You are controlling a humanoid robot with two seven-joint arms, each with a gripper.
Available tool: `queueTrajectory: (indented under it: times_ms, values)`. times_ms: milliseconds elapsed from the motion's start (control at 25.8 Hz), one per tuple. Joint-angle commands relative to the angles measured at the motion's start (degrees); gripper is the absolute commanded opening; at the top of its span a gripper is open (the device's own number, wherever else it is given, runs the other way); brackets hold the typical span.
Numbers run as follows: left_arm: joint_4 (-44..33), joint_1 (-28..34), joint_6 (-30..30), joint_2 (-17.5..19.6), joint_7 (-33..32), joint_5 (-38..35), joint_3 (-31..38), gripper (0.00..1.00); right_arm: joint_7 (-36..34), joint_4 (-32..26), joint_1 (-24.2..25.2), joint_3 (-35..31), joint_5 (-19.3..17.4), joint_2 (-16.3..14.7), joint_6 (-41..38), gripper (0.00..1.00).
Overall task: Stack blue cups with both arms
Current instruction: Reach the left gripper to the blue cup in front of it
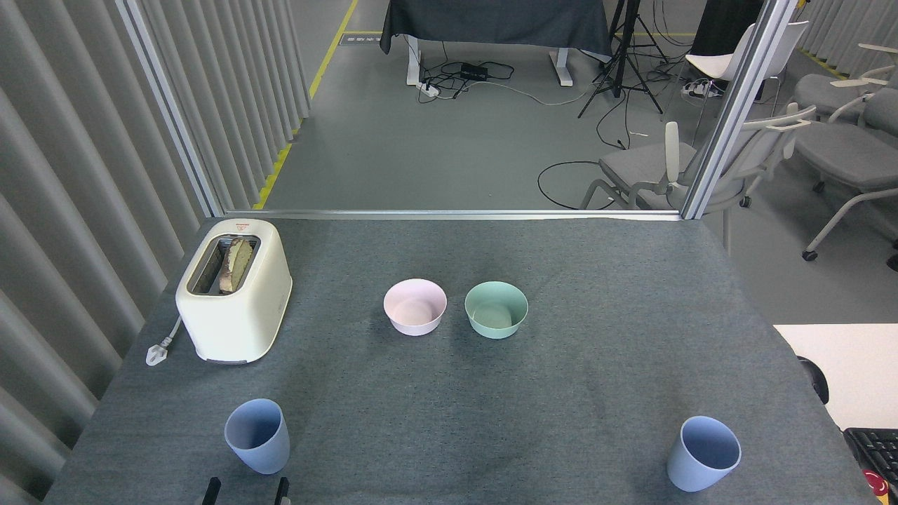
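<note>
Two pale-blue cups stand upright on the grey table. One blue cup [257, 435] is near the front left, the other blue cup [703, 454] near the front right. At the bottom edge, just in front of the left cup, two black fingertips [211, 489] of my left gripper [245, 491] poke into view, spread about a cup's width apart with nothing between them. The rest of that arm is out of view, and so is my right gripper.
A pink bowl [414, 306] and a mint-green bowl [496, 309] sit side by side mid-table. A cream toaster [233, 289] holding bread stands at the left. A white desk with a keyboard [873, 449] adjoins the right front edge; chairs stand beyond the table.
</note>
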Motion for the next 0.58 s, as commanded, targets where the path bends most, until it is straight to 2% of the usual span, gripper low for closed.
queueTrajectory:
  times_ms: [0, 542]
  values:
    - [1.46, -2.13, 0.04, 0.00, -1.03, -0.01, -0.04, 1.00, -0.04, 0.08, 0.00, 0.00, 0.00, 0.00, 0.02, 1.00]
    - [7.70, -9.60, 0.04, 0.00, -1.55, 0.16, 0.05, 1.00, 0.04, 0.52, -0.17, 0.09, 0.00, 0.00, 0.02, 1.00]
